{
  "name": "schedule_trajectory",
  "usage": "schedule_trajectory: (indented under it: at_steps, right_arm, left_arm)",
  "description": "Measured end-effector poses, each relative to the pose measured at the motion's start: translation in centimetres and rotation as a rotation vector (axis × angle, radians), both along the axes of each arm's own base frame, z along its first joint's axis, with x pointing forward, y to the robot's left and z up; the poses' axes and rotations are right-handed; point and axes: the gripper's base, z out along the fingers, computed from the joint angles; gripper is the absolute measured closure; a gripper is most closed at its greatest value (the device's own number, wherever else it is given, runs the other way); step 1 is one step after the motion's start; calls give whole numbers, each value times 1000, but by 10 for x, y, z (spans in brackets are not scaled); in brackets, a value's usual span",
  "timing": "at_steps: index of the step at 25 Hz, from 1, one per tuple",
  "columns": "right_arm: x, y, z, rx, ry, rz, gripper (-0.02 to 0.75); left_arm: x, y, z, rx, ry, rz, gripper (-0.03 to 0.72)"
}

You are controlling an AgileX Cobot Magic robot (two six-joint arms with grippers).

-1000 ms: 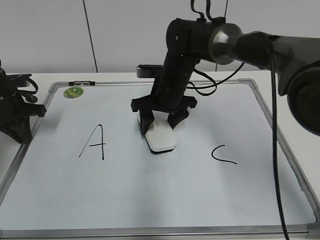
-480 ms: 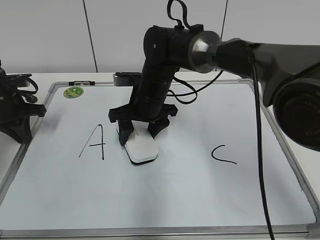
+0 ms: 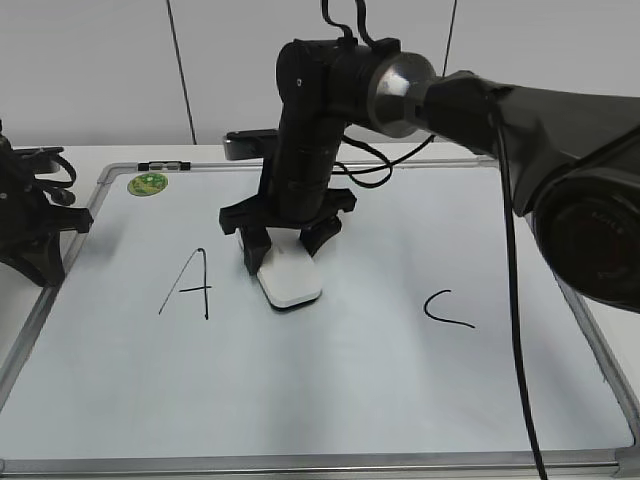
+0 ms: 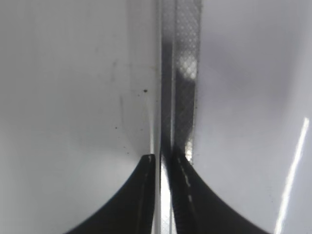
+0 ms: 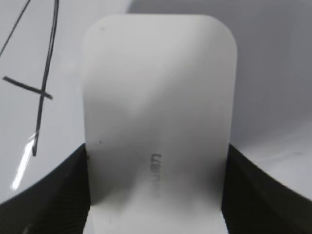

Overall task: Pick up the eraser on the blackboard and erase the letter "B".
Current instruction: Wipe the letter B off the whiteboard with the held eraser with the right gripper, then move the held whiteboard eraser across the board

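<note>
Right gripper (image 3: 285, 240) clamps the white eraser (image 3: 290, 280) flat on the blackboard (image 3: 400, 400), between the letters A (image 3: 188, 285) and C (image 3: 447, 308); drifting left could smudge A. Left gripper (image 4: 163, 163) fingers nearly together, empty

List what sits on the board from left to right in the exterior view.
Round green magnet → black handwritten letter "A" → white rounded-rectangle plastic eraser gripped in the right arm's black claw → black handwritten letter "C".
</note>
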Motion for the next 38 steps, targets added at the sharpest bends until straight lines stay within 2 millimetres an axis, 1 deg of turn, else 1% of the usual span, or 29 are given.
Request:
schedule_trajectory:
  at_steps: [1, 4, 7, 13, 19, 23, 28, 31, 34, 38]
  right_arm:
    - [1, -1, 1, -7, -9, -7, 211]
    - [12, -16, 8, -38, -48, -48, 211]
    - [28, -42, 12, -49, -62, -110, 211]
    - [50, -90, 24, -59, -89, -214, 211]
    - [64, -135, 38, -83, -119, -297, 211]
    - [63, -161, 40, -98, -96, -345, 211]
    - [53, -195, 42, -135, -54, -400, 211]
    - [48, -212, 38, -150, -22, -426, 211]
    - [44, -235, 29, -168, 20, -456, 211]
    - [41, -255, 19, -186, 56, -472, 211]
  left_arm:
    - [0, 0, 0, -1, 0, 1, 604]
    - [0, 0, 0, -1, 0, 1, 604]
    - [0, 0, 0, -1, 0, 1, 604]
    - [0, 0, 0, -1, 0, 1, 604]
    - [0, 0, 0, -1, 0, 1, 604]
    - [0, 0, 0, -1, 0, 1, 604]
    - [0, 0, 0, -3, 0, 2, 603]
    - [0, 0, 0, -5, 0, 3, 603]
    - [0, -1, 0, -7, 0, 4, 603]
    - [0, -1, 0, -9, 0, 6, 603]
